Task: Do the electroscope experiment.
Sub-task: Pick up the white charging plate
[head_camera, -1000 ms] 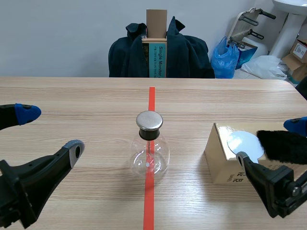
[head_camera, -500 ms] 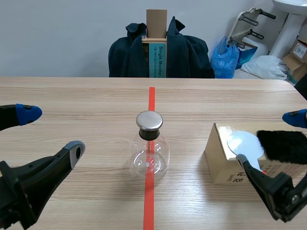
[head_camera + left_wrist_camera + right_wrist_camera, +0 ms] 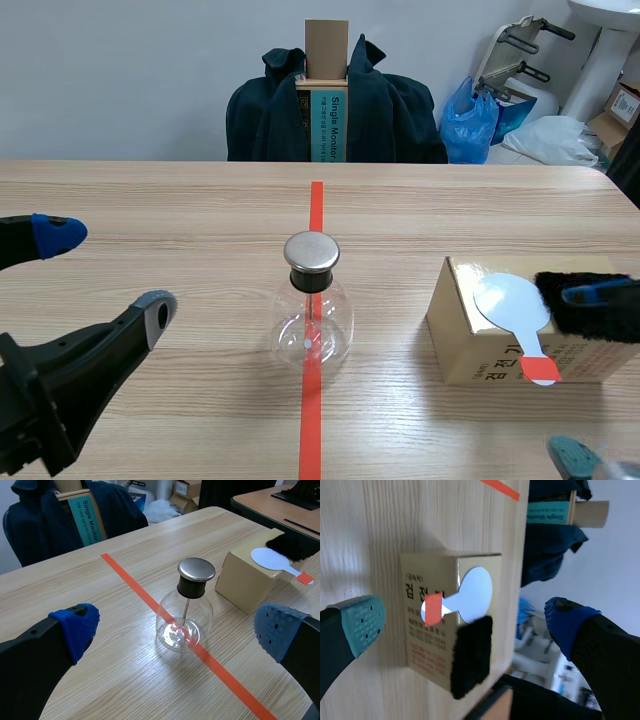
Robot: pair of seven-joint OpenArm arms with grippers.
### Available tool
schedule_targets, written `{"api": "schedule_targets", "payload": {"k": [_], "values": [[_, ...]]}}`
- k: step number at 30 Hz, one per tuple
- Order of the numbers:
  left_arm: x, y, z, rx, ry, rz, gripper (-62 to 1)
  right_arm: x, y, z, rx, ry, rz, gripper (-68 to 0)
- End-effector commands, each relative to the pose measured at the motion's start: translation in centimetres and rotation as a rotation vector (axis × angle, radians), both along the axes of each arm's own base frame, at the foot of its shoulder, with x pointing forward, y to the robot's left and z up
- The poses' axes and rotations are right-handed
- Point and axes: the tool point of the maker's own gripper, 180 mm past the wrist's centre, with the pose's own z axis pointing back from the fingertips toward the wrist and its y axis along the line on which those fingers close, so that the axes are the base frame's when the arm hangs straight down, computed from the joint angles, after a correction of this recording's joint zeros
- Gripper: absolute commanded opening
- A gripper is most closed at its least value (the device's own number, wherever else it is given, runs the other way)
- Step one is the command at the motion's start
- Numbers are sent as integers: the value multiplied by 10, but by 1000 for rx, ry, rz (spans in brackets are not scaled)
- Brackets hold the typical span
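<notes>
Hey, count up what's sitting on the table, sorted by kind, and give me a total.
Glass flask electroscope: 1
Cardboard box: 1
White paddle: 1
Black fur pad: 1
Total: 4

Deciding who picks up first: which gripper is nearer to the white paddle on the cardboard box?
Right. The right gripper straddles the cardboard box that carries the white paddle; the left gripper is far off, to the left of the electroscope flask.

Left gripper (image 3: pixel 177 630) spread wide — ahead, between its fingers, the glass electroscope flask (image 3: pixel 186 617) stands upright on the tape line (image 3: pixel 129 579), cardboard box (image 3: pixel 242 582) beside it.
</notes>
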Motion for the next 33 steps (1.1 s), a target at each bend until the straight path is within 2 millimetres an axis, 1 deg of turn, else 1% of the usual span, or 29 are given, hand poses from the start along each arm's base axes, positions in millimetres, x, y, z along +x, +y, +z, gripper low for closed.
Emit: {"api": "schedule_targets", "payload": {"k": [1,4,8,10,13,15,18,22,27,33], "values": [[2,-2,10,-21,-30,-2,14,5,-7,-6,-20,-43,-7,4],[2,-2,9,-21,-30,-2,14,11,-13,-17,-55,-115,-20,4],[2,-2,9,-21,-30,-2,14,22,-17,-33,-84,-194,-51,4],[2,-2,9,-21,-30,-2,14,29,-16,-33,-77,-246,-73,4],[2,-2,9,-21,-30,-2,14,44,-13,-28,-57,-325,-111,4],[2,-2,9,-21,-30,-2,14,51,-12,-28,-53,-346,-139,4],[2,-2,9,-21,-30,-2,14,57,-11,-34,-62,-347,-171,4],[2,-2,9,-21,-30,-2,14,60,-9,-42,-66,-334,-207,4],[2,-2,9,-21,-30,-2,14,53,-13,-60,-98,-292,-224,4],[2,-2,9,-21,-29,-2,14,52,-15,-63,-104,-285,-224,4]]}}
